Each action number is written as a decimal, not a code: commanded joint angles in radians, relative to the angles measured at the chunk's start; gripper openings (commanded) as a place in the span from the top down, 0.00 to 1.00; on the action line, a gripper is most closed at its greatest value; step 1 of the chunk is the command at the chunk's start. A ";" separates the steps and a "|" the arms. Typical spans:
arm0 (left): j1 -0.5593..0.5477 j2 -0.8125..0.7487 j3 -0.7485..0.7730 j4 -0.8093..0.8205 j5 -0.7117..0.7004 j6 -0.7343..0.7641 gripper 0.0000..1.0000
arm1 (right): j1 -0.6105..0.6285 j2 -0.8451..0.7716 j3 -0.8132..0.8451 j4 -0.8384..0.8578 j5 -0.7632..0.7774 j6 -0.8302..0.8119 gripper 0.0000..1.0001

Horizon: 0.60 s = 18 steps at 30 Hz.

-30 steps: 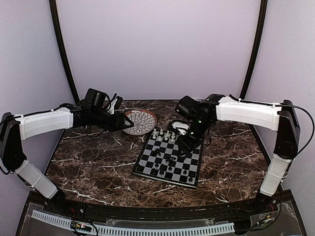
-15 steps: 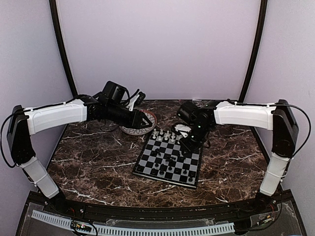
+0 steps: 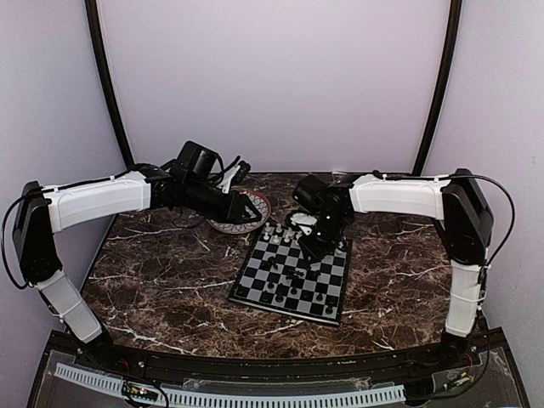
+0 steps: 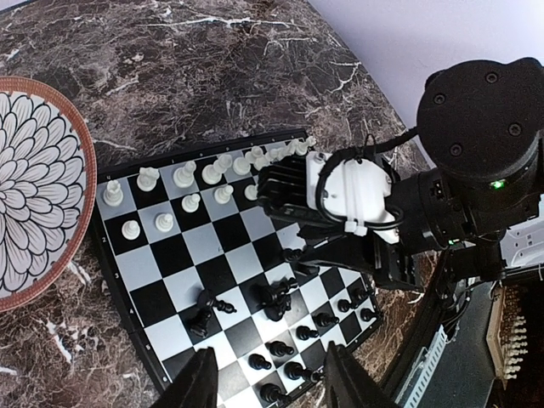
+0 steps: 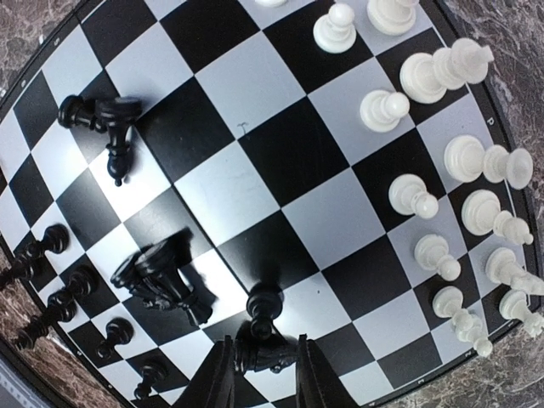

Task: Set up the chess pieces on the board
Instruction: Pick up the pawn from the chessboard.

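The board [image 3: 255,276] lies on the marble table, right of centre. Pale white chess pieces [image 3: 285,233] stand in its far rows, black chess pieces [image 3: 293,291] in its near rows, with a few black ones toppled mid-board [image 5: 161,276]. My right gripper [image 3: 308,246] hangs low over the board's far right part. In the right wrist view it [image 5: 263,348] is shut on a black piece [image 5: 270,357] held sideways, beside a standing black pawn [image 5: 263,304]. My left gripper [image 3: 255,206] is over the plate's right edge, open and empty [image 4: 272,353], looking down on the board [image 4: 153,302].
A round white-patterned, brown-rimmed plate [image 3: 223,225] sits left of the board's far corner, partly hidden by my left arm; its rim also shows in the left wrist view [image 4: 81,161]. Curved black poles stand at both back corners. The right arm's wrist [image 4: 476,170] hangs over the board.
My left arm has swung right, from left of the plate to its right edge. My right gripper has shifted a little left and farther along the board, still holding the black piece.
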 commanded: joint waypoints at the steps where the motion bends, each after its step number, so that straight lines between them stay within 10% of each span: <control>1: 0.000 -0.007 0.012 -0.007 0.026 -0.005 0.55 | -0.004 0.045 0.053 0.008 0.006 -0.013 0.78; 18: 0.000 0.008 0.015 -0.006 0.031 0.001 0.55 | -0.004 0.080 0.068 -0.007 -0.016 -0.012 0.99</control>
